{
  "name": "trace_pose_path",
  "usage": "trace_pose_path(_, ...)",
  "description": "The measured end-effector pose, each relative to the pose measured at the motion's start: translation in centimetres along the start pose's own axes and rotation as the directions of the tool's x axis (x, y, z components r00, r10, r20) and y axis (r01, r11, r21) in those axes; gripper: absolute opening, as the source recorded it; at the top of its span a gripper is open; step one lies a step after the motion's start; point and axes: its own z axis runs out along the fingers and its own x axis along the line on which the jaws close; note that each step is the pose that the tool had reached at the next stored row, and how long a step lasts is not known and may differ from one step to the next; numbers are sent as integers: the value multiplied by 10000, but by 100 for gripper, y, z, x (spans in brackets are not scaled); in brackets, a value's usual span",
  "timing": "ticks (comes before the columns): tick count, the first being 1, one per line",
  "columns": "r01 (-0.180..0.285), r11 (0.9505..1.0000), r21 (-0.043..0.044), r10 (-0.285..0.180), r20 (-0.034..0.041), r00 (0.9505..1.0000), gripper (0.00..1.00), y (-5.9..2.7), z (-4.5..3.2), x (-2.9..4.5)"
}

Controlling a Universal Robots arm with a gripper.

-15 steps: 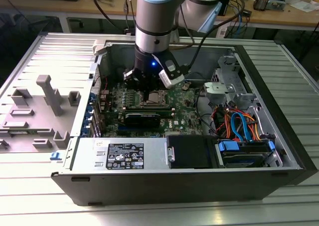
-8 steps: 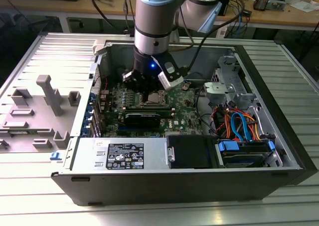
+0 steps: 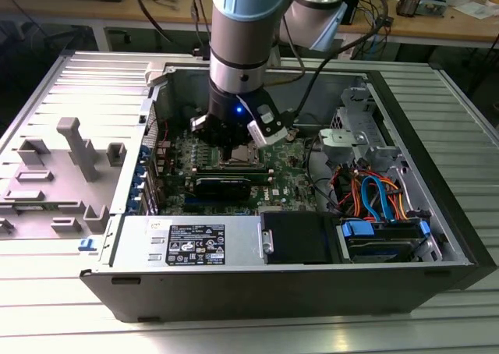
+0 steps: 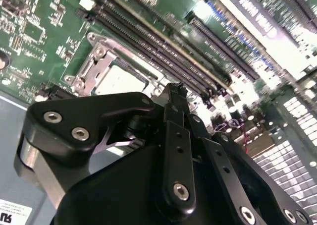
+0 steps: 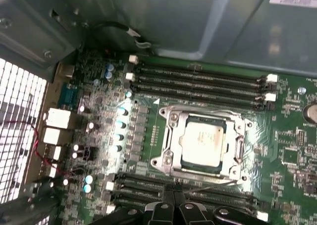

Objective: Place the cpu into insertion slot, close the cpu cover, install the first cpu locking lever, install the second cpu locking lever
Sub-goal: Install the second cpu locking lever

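The cpu, a dull silver square chip, lies flat in the insertion slot on the green board. The cpu cover, a silvery frame, lies down around the chip. A thin wire locking lever runs along one side of the socket, and its end meets my gripper's tip. My gripper hangs just off that side, its black fingers pressed together. The second wrist view shows the cpu and cover just beyond the fingertips. In the exterior view my gripper is low inside the case, over the socket.
Long black memory slots flank the socket on two sides. A black graphics card lies in front of the socket, and the power supply sits nearer still. A drive cage with coloured cables fills the exterior view's right. A grey plastic fixture stands outside the case.
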Motion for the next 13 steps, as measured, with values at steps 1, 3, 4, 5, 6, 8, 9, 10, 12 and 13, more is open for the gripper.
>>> trace_pose_path(1, 0, 10000, -4, 0, -2, 10000, 11, -13, -1, 2)
trace_pose_path(3, 6, 9999, -105, -6, 10, 10000, 11, -19, 3, 3)
trace_pose_path(4, 11, 9999, -165, -10, 16, 10000, 11, -20, 8, 3)
trace_pose_path(5, 15, 9997, -229, -14, 25, 10000, 11, -20, 13, 2)
trace_pose_path(6, 17, 9996, -269, -16, 28, 10000, 11, -21, 18, 3)
trace_pose_path(8, 15, 9996, -280, -15, 21, 10000, 11, -21, 24, 2)
trace_pose_path(9, 16, 9996, -279, -15, 18, 10000, 11, -22, 26, 2)
trace_pose_path(10, 16, 9996, -280, -15, 16, 10000, 11, -23, 30, 2)
trace_pose_path(12, 16, 9996, -285, -15, 15, 10000, 11, -23, 48, 10)
trace_pose_path(13, 16, 9996, -289, -16, 16, 10000, 11, -23, 57, 17)
